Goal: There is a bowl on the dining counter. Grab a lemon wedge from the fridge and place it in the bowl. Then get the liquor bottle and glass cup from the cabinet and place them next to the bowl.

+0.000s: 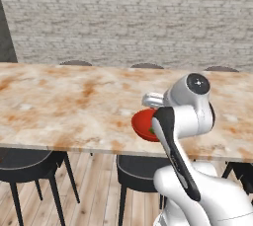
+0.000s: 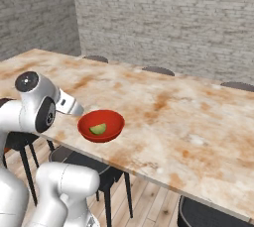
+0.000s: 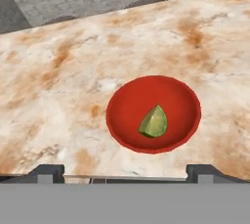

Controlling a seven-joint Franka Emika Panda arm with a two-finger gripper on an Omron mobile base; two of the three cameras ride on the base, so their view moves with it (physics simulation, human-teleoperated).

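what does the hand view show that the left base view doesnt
Hand view: the whole red bowl unobstructed, the lemon wedge lying clearly inside it, and the open pincer with its tips spread wide below. Left base view: the arm covering part of the bowl, and dark stools under the counter. Both: the marble dining counter and the brick wall.

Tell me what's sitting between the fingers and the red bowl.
Nothing but bare counter. In the hand view, the open fingers stand wide apart at the bottom, and only marbled surface lies between them and the bowl holding the lemon wedge.
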